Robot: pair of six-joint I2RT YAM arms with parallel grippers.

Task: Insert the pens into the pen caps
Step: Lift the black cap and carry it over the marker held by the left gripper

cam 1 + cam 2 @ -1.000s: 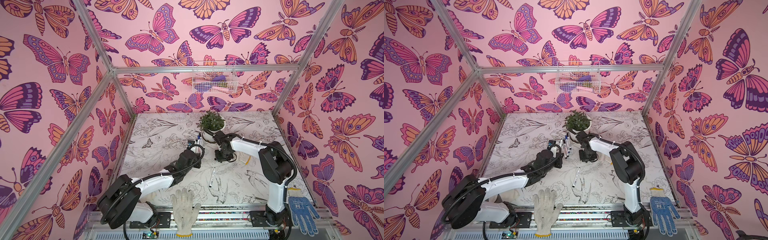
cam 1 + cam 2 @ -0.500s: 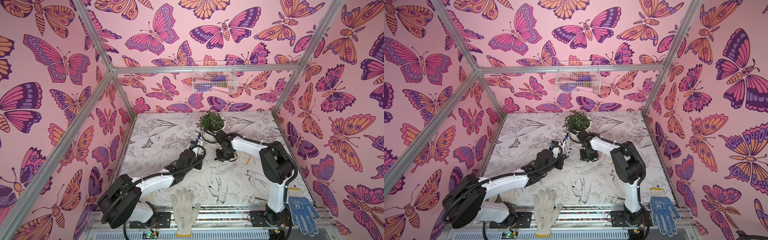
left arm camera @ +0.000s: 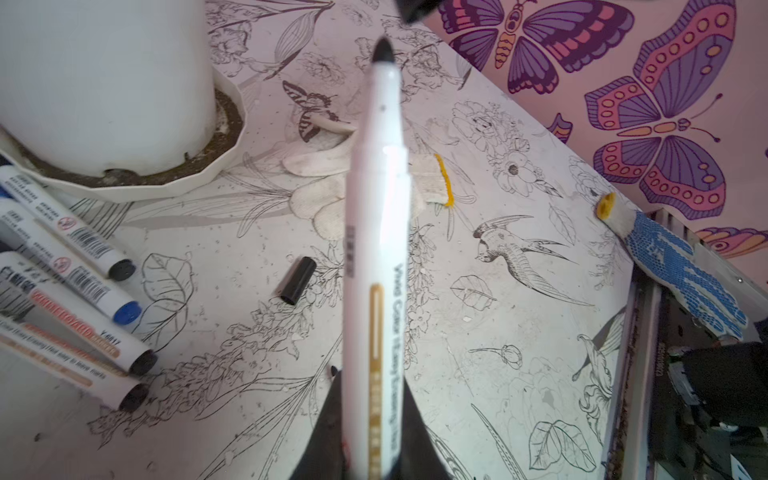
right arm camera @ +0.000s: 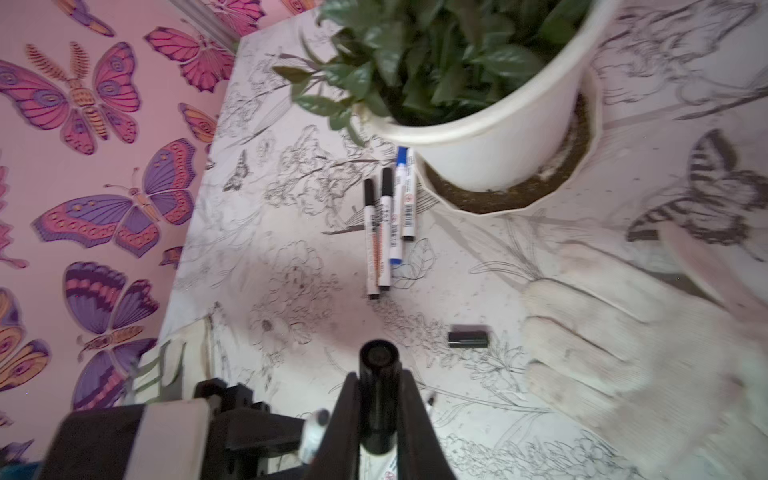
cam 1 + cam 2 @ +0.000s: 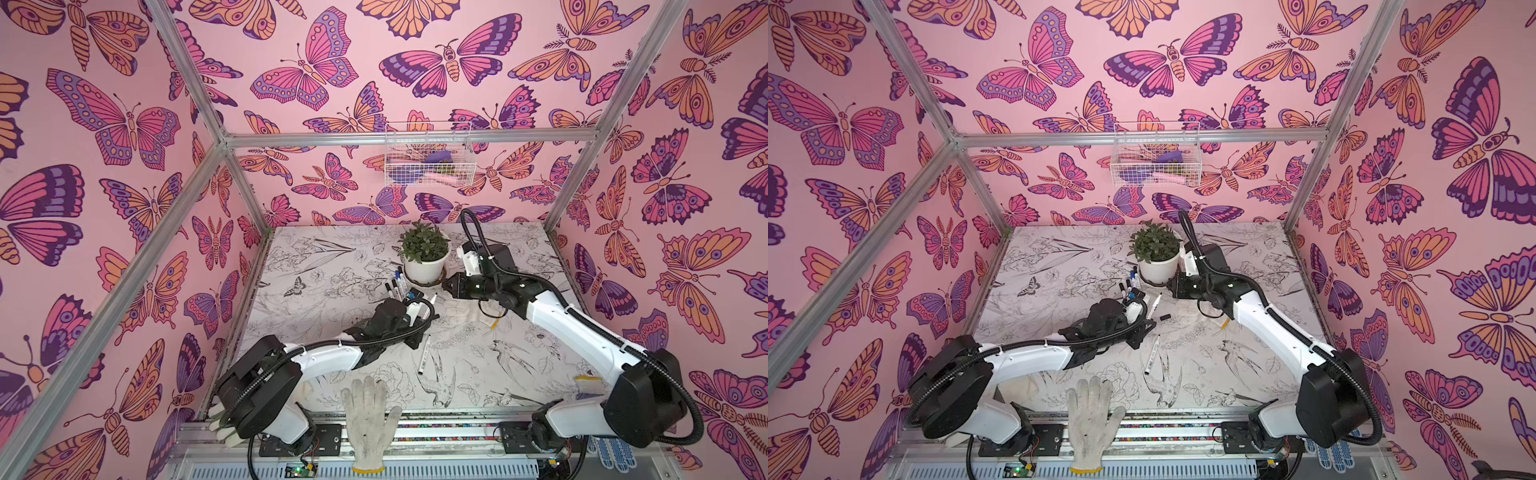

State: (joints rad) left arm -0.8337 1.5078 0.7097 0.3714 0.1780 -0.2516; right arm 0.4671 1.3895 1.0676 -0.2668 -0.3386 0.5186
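Closest to me, a white glove lies across the front rail. Just behind it a loose pen lies flat on the table. Its long axis runs nearly front-to-back, with the dark end toward me.

Next up, the left tool is clamped on the barrel of an uncapped pen. The pen sticks straight out along the tool, bare black tip leading, aimed back and right at the right tool. That one is pinched tight on a black cap, round end facing outward. There's a small gap between the pen tip and the cap, so no contact.

A spare cap lies on its side on the table close by. Further back, four capped pens lie side by side and parallel, caps pointing to the back, right beside the plant pot.
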